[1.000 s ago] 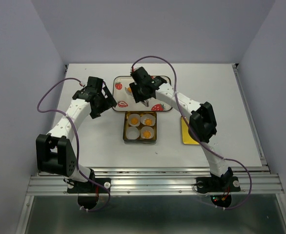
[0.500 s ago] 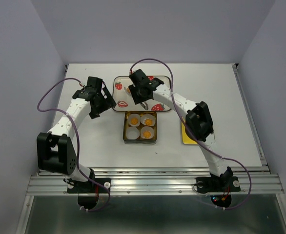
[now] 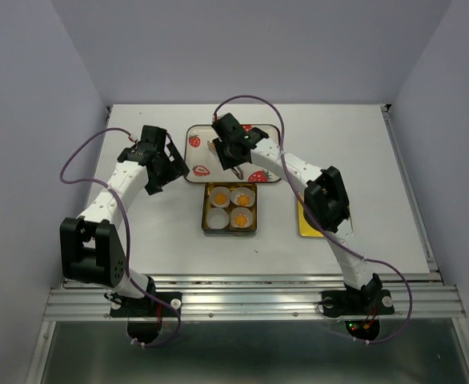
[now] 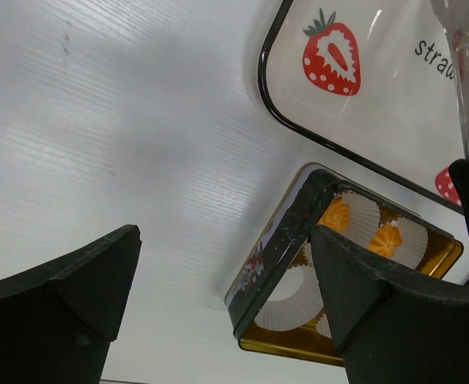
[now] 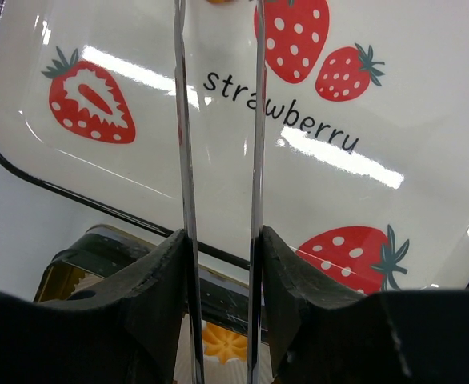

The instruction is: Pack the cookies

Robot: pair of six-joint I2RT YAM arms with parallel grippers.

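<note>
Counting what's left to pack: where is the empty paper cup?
Top view: the empty paper cup sits in the tin's near-left corner; cookies fill the other three.

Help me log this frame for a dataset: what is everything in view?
cookies: three, orange, in cups; an orange sliver at the tong tips may be a fourth
cups: four, white, in the tin; near-left one empty
tin: one, gold and dark, mid-table
tray: one, white with red strawberries, black rim, behind the tin
yellow sheet: one, right of the tin, partly under the right arm
table: one, white
tongs: one pair, clear, over the tray
left gripper: black, open, left of the tray
right gripper: black, shut on the tongs
</note>
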